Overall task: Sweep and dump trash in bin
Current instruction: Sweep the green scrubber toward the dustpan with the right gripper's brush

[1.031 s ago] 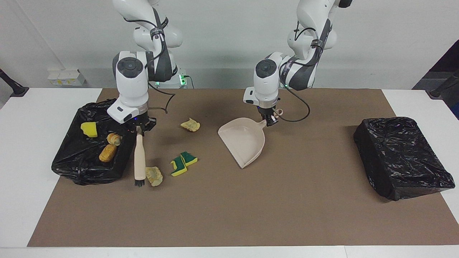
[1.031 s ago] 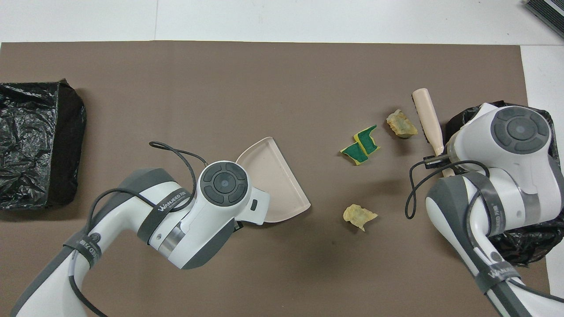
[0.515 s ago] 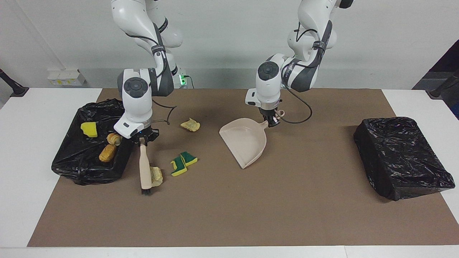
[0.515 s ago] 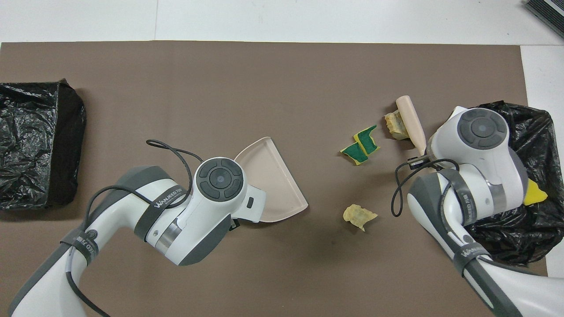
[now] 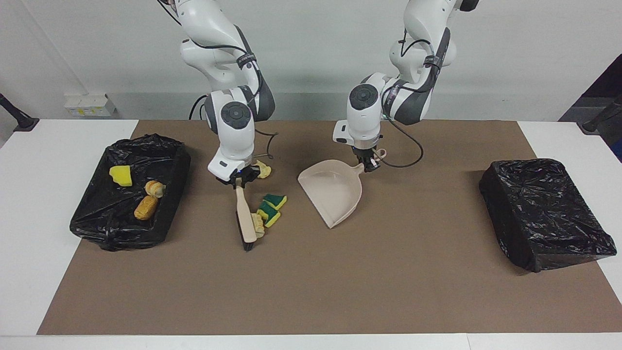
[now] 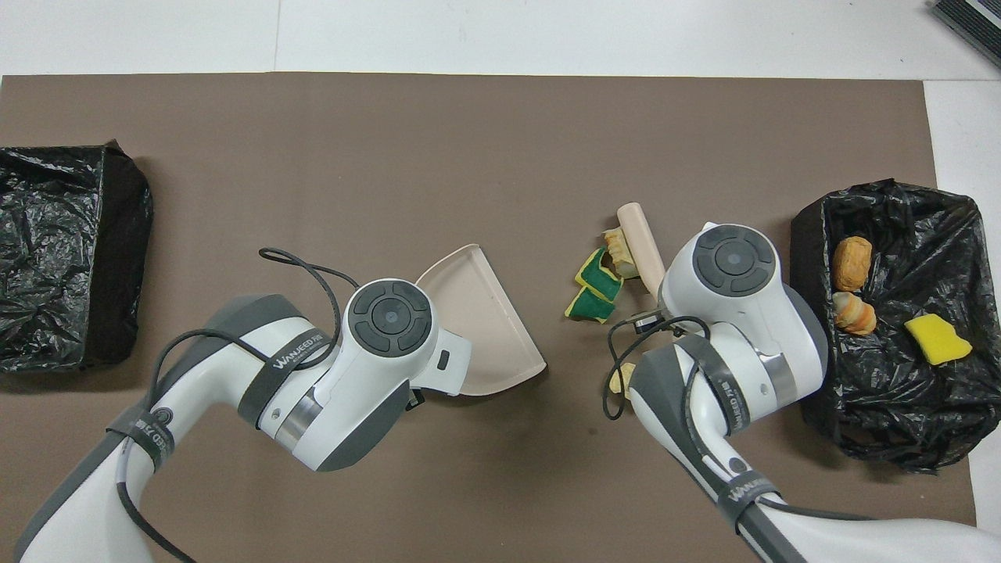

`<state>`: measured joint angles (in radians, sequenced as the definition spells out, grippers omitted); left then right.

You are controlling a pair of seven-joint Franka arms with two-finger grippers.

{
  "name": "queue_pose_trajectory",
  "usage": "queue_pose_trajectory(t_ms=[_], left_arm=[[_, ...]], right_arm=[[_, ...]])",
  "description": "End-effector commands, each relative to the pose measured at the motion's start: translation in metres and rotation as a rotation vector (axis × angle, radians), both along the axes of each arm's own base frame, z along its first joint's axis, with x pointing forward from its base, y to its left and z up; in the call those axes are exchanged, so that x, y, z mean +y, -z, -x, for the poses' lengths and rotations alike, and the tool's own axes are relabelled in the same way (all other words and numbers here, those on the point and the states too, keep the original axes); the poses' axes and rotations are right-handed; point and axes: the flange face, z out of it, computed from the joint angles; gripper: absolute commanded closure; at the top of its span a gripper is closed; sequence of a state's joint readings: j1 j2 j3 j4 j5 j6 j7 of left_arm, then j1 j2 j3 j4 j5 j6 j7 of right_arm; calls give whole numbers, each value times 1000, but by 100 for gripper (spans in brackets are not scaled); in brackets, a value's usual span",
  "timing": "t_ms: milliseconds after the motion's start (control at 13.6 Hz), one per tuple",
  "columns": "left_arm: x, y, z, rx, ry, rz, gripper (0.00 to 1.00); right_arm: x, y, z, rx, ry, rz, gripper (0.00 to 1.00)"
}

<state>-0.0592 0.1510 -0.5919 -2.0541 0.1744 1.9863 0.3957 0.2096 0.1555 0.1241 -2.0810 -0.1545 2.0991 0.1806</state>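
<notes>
Right hand: the right hand [image 5: 237,182] grips the handle of the brush [image 5: 245,218] in the middle of the facing frame, bristles down on the surface.
Left hand: the left hand [image 5: 368,164] clamps the handle of the dustpan [image 5: 335,194], whose open lip points at the brush.
Trash on the surface: two green-with-yellow scraps [image 5: 271,206] and a pale beige scrap [image 5: 256,224] bunch against the brush, between it and the dustpan; another pale scrap [image 5: 264,169] lies just beside the right hand, higher in the frame.
Trash binned: a yellow scrap [image 5: 120,175] and two tan-orange scraps [image 5: 146,207] lie in the bag-lined bin [image 5: 121,228] at the right arm's end.
Second bin: another bag-lined bin [image 5: 544,214] sits at the left arm's end.
Risk, scatter: the foam looks light and springy, so a fast stroke would likely bounce scraps past the pan's lip.
Risk, miss: the scrap by the right hand lies outside the brush's line and would probably be left.
Risk, lip: a raised pan edge would let pieces slip under.
Materials: smooth moulded beige plastic pan and brush, black bristles, crinkled glossy bags, matte brown mat [image 5: 311,291].
</notes>
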Motion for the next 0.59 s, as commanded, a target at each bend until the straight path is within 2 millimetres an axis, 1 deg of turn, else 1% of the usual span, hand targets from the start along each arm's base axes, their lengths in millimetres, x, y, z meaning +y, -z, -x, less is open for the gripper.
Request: queue_pose_trajectory(t_ms=[0, 74, 147, 294, 515], left_arm=[[8, -2, 1, 12, 8, -30, 100], [8, -2, 1, 12, 9, -32, 100], [8, -2, 1, 13, 9, -33, 100], [8, -2, 1, 12, 7, -32, 100], [8, -2, 1, 11, 7, -31, 100]], right_arm=[[29, -3, 16, 41, 8, -61, 100], [49, -2, 24, 57, 0, -96, 100], [57, -1, 27, 74, 12, -138, 100], [68, -4, 29, 133, 27, -302, 100], [75, -9, 28, 193, 82, -548, 100]])
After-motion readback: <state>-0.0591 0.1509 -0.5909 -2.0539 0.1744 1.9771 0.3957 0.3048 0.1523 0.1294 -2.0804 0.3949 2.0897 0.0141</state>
